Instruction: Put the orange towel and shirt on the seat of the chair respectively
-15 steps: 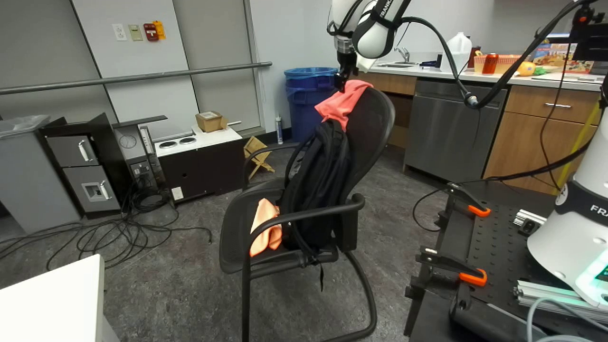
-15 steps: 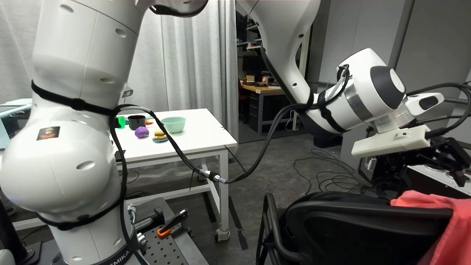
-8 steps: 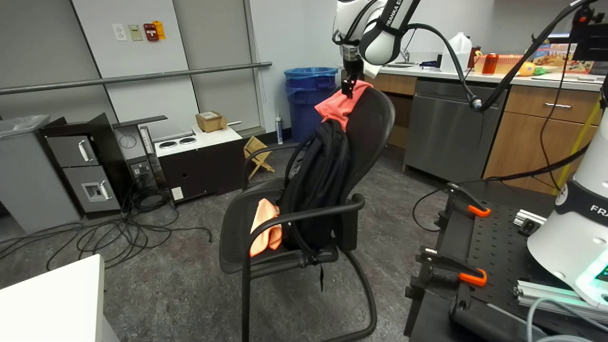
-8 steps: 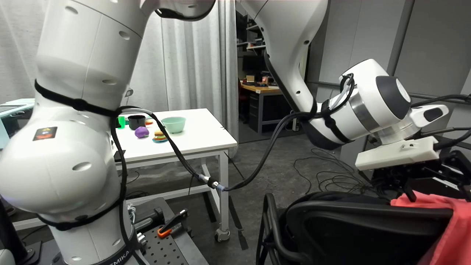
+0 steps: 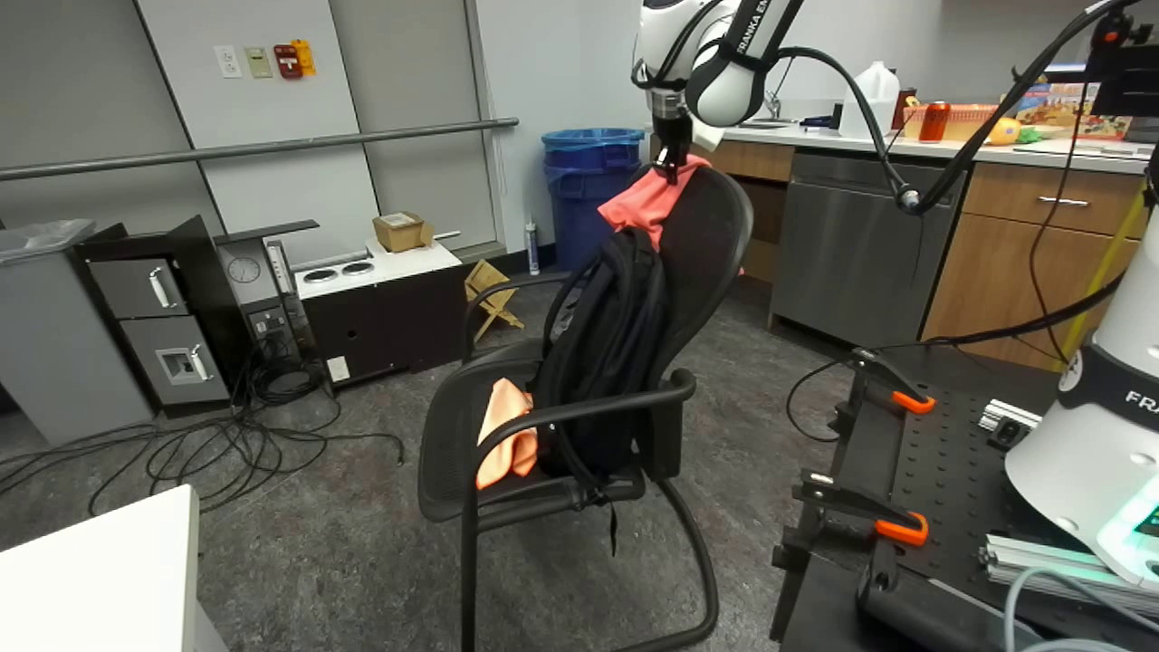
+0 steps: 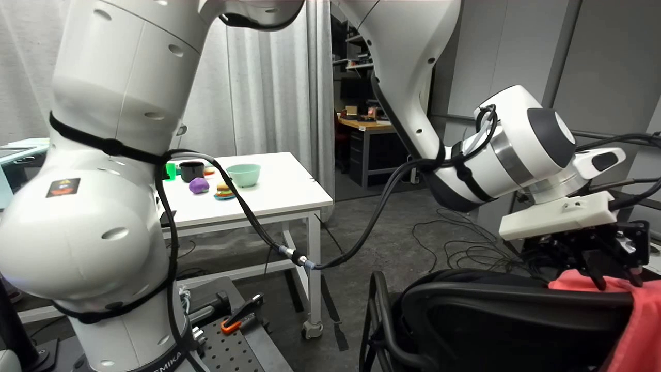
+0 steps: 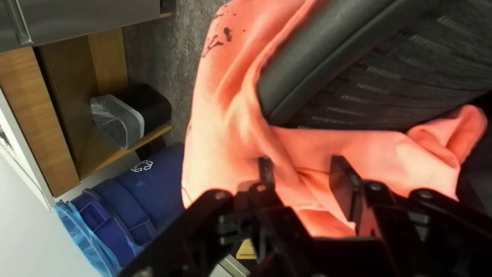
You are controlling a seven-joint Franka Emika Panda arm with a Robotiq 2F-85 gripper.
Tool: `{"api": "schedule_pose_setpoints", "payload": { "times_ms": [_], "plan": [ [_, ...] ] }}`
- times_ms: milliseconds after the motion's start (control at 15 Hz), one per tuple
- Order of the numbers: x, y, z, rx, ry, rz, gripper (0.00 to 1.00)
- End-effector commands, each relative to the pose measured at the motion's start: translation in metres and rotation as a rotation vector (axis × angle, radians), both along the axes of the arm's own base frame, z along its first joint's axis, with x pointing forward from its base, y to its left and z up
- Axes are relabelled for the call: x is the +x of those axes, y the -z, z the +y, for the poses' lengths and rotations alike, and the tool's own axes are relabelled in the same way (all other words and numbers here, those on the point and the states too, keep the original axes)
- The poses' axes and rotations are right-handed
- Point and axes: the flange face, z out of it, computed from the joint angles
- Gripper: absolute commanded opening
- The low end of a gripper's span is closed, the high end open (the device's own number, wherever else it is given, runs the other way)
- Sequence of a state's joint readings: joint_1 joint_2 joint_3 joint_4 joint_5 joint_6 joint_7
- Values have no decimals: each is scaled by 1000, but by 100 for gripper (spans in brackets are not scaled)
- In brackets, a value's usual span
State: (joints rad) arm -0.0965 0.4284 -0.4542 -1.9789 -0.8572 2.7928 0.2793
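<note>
The shirt (image 7: 226,115), coral with black print, drapes over the top of the chair's backrest (image 5: 711,240). My gripper (image 7: 302,159) reaches down at that top edge, its fingers apart with loose folds of the shirt between them. In an exterior view both fingertips (image 6: 599,283) overlap the shirt just behind the backrest rim; a firm pinch does not show. On the seat (image 5: 453,444) of the chair lies the lighter orange towel (image 5: 502,435), partly behind an armrest.
A black backpack (image 5: 607,353) leans against the backrest, filling the rear of the seat. Armrests (image 5: 589,412) flank it. Behind the chair stand a blue bin (image 5: 593,199) and a counter (image 5: 978,149). A white table (image 6: 279,191) holds a bowl and toys.
My gripper has moved down onto the shirt at the top of the backrest. Its fingers have come closer together, and the shirt has shifted slightly.
</note>
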Motion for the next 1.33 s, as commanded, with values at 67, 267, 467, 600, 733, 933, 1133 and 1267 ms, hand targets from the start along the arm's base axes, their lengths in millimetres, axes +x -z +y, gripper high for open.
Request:
{"api": "schedule_pose_setpoints", "payload": {
  "times_ms": [67,267,467,600,733,933,1133,1267],
  "plan": [
    [0,-1,-3,-4,-27,-6,3],
    [3,-5,-2,-10,-39,-25,0],
    [16,-17,12,14,-95,-145,1],
    [26,-28,30,56,-130,-253,1],
    [36,-38,51,108,-164,-358,1],
    [50,-53,87,189,-230,-500,1],
    [64,-74,134,274,-310,-635,1],
    [69,-87,163,328,-362,-722,1]
  ]
}}
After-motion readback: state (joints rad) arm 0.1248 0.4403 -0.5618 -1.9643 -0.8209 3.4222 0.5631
